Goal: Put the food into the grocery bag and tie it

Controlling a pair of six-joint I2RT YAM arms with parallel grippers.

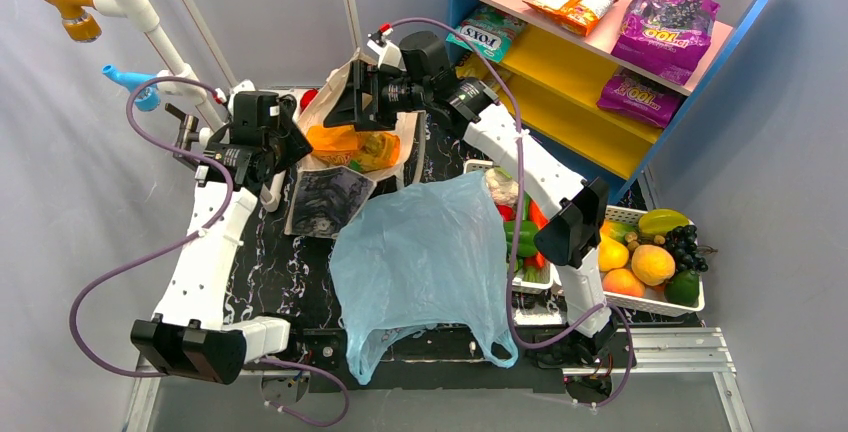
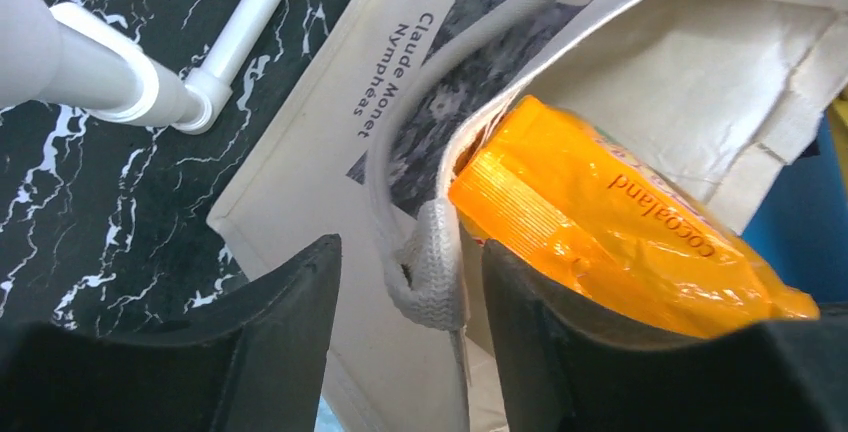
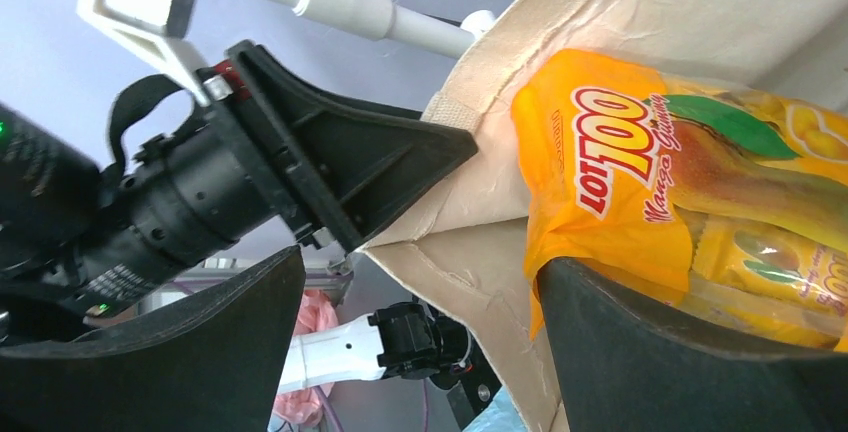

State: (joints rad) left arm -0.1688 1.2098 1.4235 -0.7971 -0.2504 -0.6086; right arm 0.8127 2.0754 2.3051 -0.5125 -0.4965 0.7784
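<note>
**STATUS: BOTH GRIPPERS AT TOTE MOUTH, GROCERY BAG FLAT AND UNLOADED**

1. The worktop [image 1: 270,272] is black with white veining. A shelf [image 1: 570,82] at far right carries purple packs [image 1: 665,17] marked "100".
2. The grocery bag [image 1: 425,252] lies flat at centre, with both handle loops over the near edge. The top view shows nothing inside it.
3. The canvas tote [image 2: 330,112] lies beyond the bag and is printed "Claude Monet Nymphéas". Its mouth is partly hidden by the right arm.
4. The food [image 1: 650,264] sits in a white basket [image 1: 650,304] at right. The right arm covers part of it.
5. An orange packet [image 3: 640,172] lies inside the tote. It reads "LOT100 Mango Gummy" and "cocoaland".
6. Both arms reach toward the far side, with their wrists converging.
7. The left gripper [image 2: 410,282] is spread, with the tote strap [image 2: 430,272] between the fingers.
8. The right gripper [image 3: 420,302] is spread wide and straddles the tote rim.
</note>
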